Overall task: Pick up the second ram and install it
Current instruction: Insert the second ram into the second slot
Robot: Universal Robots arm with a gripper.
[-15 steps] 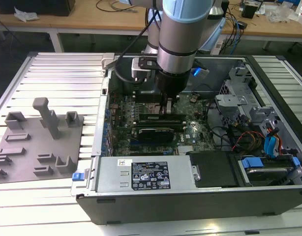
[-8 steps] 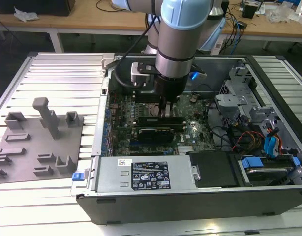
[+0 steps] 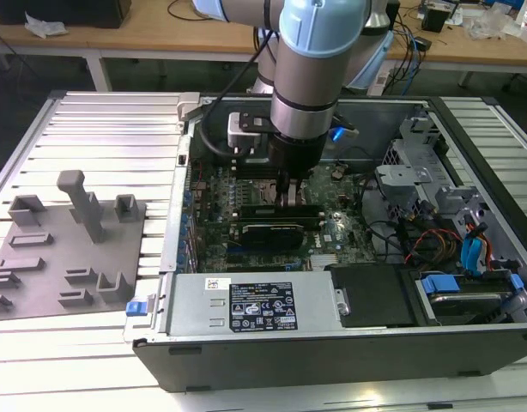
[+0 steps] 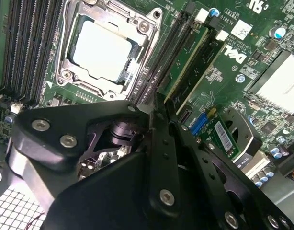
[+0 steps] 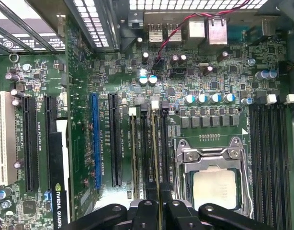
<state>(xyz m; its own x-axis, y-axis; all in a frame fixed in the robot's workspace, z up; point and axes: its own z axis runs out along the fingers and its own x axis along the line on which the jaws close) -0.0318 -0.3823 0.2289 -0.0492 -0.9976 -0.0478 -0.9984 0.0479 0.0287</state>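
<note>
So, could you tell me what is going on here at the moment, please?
A robot arm is working inside an open computer case. Its claw is down over the motherboard, at the memory slots beside the processor socket. In the second wrist view, a green ram stick stands on edge in those slots, in line with the claw.

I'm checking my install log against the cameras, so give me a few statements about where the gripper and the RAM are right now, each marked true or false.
1. The gripper is down inside the computer case, over the motherboard. True.
2. The gripper is over the grey fixture tray. False: the tray lies outside the case, on the exterior view's left.
3. A green RAM stick stands in a slot beside the processor socket. True.
4. The processor socket is covered by a heatsink. False: the processor's metal lid is bare.
</note>
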